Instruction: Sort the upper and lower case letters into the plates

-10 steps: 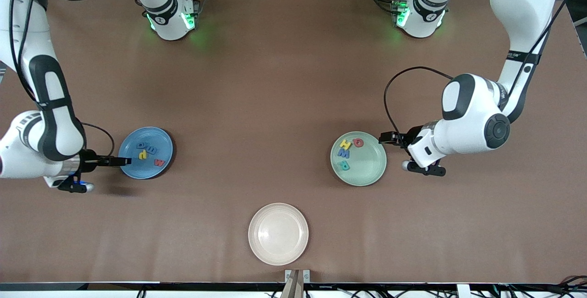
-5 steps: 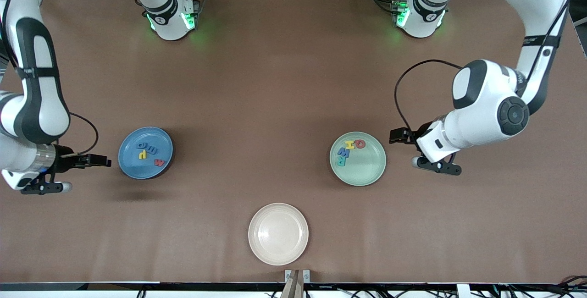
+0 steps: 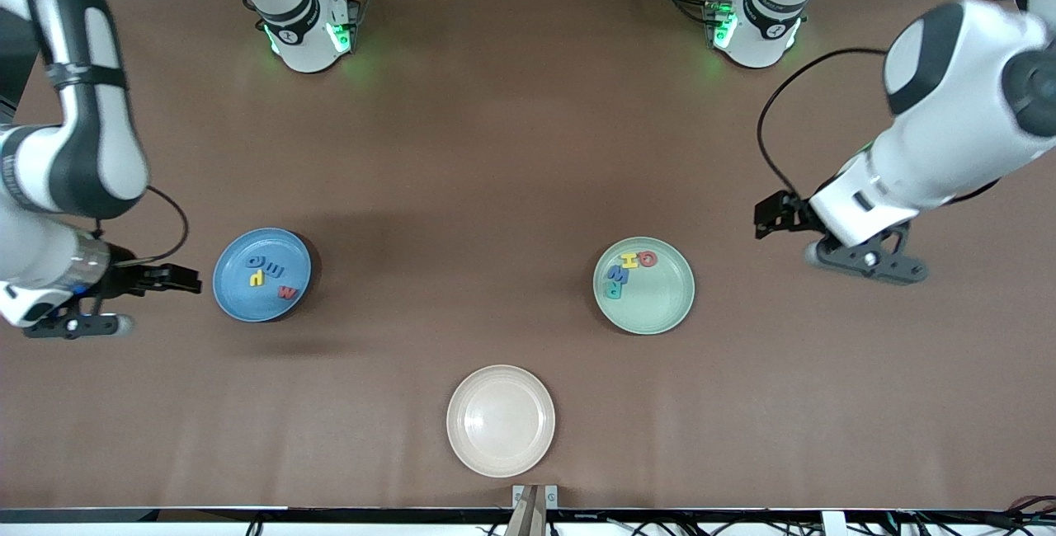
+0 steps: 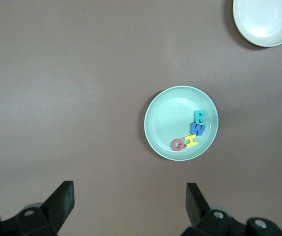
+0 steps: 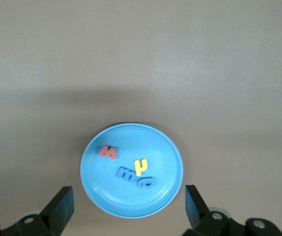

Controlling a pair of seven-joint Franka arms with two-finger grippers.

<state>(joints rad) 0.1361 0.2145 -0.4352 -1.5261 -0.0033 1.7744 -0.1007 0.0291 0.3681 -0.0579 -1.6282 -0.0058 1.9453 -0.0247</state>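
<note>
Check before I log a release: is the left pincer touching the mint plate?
Apart. The front view shows bare table between the open left pincer and the mint plate.

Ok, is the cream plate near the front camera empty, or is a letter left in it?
Empty. The cream plate shows only bare surface; all letters lie in the blue plate and the mint plate.

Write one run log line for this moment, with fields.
blue plate: four letters | mint plate: four letters | beige plate: no letters | left gripper: open | right gripper: open
</note>
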